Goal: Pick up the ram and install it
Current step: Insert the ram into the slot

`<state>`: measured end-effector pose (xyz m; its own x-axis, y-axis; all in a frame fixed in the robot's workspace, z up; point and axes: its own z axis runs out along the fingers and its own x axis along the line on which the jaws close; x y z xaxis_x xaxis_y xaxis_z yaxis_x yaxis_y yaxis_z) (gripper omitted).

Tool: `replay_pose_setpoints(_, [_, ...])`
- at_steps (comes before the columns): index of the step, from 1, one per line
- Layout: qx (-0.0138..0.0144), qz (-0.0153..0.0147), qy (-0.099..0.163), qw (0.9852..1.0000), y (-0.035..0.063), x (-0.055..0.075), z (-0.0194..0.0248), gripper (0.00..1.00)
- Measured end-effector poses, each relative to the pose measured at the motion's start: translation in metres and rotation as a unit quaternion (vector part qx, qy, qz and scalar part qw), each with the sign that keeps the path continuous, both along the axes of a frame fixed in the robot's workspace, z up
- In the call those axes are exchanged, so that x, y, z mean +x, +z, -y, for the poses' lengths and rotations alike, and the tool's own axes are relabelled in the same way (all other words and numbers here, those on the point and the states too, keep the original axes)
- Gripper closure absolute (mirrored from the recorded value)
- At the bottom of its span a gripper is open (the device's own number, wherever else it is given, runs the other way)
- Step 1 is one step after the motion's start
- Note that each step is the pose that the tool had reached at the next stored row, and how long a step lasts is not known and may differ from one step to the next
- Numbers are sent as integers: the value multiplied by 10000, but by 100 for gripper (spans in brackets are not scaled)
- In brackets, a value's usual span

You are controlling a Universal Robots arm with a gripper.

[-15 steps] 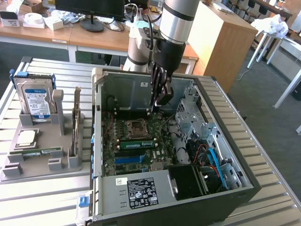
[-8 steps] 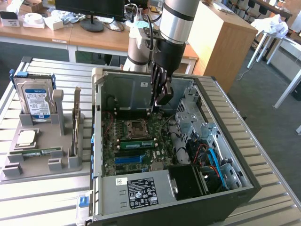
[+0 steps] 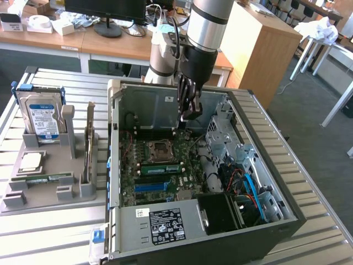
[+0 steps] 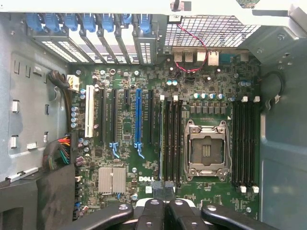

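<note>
Since the fingers [image 3: 188, 108] [image 4: 152, 215] are pressed together with nothing between them, they hang empty above the open computer case [image 3: 146, 110], high over the motherboard [image 4: 127, 132] and not down among its parts. Below them, a little toward the exterior view's left, sits the ram [image 3: 160, 167]. I take it to be the long green stick standing on edge in a slot just beside the empty processor socket [image 4: 207, 149]. Its long axis runs across the exterior view from left to right, parallel to the blue slot [image 3: 151, 186] near it, and it is apart from the fingers, which touch nothing. The stick looks thin and flat, with small dark chips along its face; whether its end latches are closed is too small to tell. By this the ram appears already placed in the board. Farther out, on the exterior view's left, a grey fixture [image 3: 33, 204] rests on the slatted surface [image 3: 55, 237]. It carries a hard drive [image 3: 41, 118], a square silver processor [image 3: 31, 162] and a similar green strip [image 3: 44, 178] lying flat, well apart from the fingers.
</note>
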<state>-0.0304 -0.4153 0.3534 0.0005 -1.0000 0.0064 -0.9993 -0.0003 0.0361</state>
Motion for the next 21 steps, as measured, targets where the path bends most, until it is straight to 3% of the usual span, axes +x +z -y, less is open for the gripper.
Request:
replay_pose_setpoints(11, [0,0,0,10000,0,5,0,90])
replay_pose_setpoints(21, [6,0,0,10000,-4,258,0,90])
